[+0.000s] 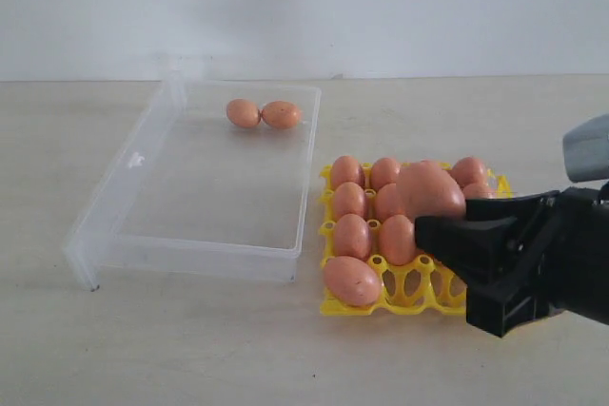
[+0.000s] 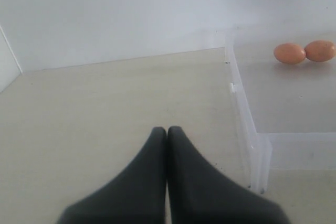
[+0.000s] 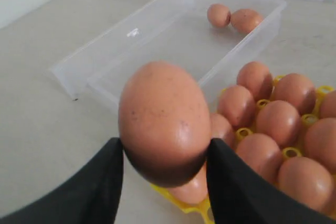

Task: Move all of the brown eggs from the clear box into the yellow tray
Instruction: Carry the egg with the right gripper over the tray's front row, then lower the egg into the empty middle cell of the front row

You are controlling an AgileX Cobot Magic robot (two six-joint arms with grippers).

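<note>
Right wrist view fills with one brown egg (image 3: 164, 121), lifted above the near side of the yellow tray (image 1: 419, 306); its shell is smooth and faintly speckled, so I judge it light, rigid and brittle, and slippery against hard pads; the safest hold is across the widest part of the belly, with only gentle pressure. The right gripper (image 3: 165, 148) is clamped on it, one black finger (image 3: 107, 177) on each flank; most of the egg stands proud of the tips, so a harder squeeze could pop it forward. Below, most cups of the tray hold eggs; empty cups show in the near row, partly hidden by the gripper. Just beside the tray lies the clear box (image 1: 190, 256), with two eggs (image 1: 244, 113) touching each other at its far end. The left gripper (image 2: 167, 135) hangs over the table (image 1: 190, 349) beside the box, jaws pressed together and empty.
</note>
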